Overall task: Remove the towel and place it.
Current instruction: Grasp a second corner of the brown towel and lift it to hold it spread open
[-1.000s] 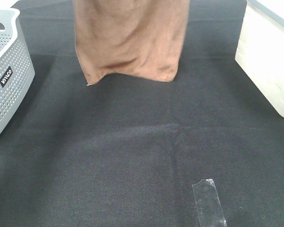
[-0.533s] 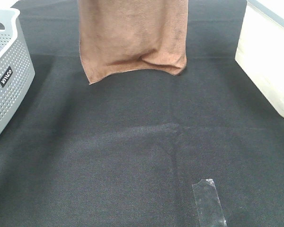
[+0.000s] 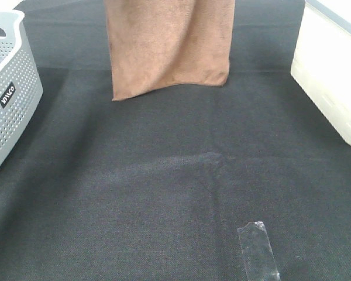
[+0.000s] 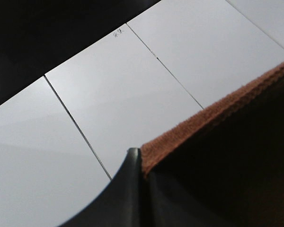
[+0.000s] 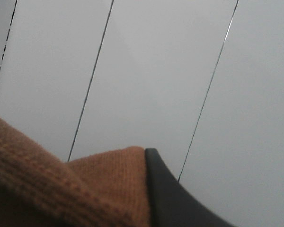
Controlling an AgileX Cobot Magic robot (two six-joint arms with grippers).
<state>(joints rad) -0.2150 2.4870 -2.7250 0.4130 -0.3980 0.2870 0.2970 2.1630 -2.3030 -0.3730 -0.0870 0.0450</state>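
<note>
The reddish-brown towel (image 3: 169,44) hangs straight down at the top middle of the exterior high view, its lower hem just above the black table. Both grippers are out of that view, above its top edge. In the left wrist view my left gripper (image 4: 141,161) is shut on the towel's stitched top edge (image 4: 217,111), with white ceiling panels behind. In the right wrist view my right gripper (image 5: 149,165) is shut on another part of the towel's top edge (image 5: 104,184). No white tag shows.
A grey perforated basket (image 3: 9,93) stands at the left edge of the table. A cream-white bin (image 3: 333,76) stands at the right edge. A strip of clear tape (image 3: 258,250) lies on the black cloth (image 3: 164,193) near the front.
The hanging towel has swung and narrowed: its left edge moved right and its wrinkles smoothed out. The lower hem has risen slightly and now hangs flatter.
</note>
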